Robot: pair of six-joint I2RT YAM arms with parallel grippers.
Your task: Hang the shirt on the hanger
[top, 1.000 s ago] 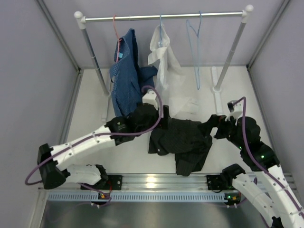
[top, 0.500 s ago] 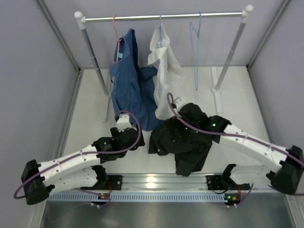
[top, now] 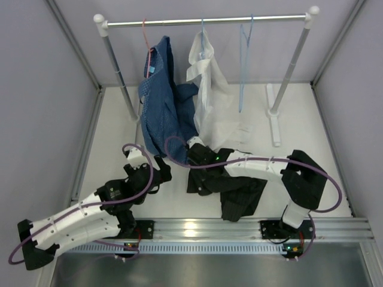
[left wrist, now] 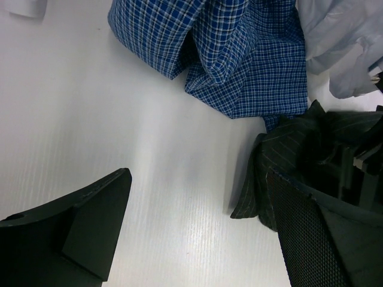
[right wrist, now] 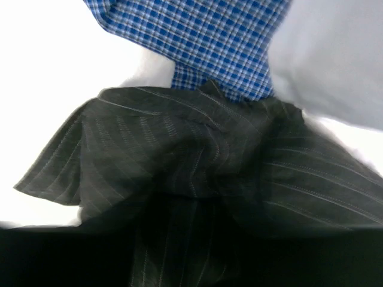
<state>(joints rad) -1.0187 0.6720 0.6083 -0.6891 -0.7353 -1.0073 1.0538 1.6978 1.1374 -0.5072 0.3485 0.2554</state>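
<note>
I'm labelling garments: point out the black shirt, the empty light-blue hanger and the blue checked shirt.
black shirt (top: 240, 202), top view, lower fold
light-blue hanger (top: 240, 78), top view, side wire
blue checked shirt (top: 160, 107), top view, hanging body

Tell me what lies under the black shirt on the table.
The white table shows around the black shirt, which lies crumpled on it. Whatever is beneath the cloth is covered and cannot be seen.

On my feed both arms wore white shells between black joint housings, the left arm (top: 75, 220) and the right arm (top: 258, 164) alike. A purple cable (top: 150, 172) looped along each. A small green light (top: 291, 246) glowed by the right base. The left gripper (left wrist: 198, 179) had matte black fingers (left wrist: 90, 221), one faced with fine mesh.
</note>
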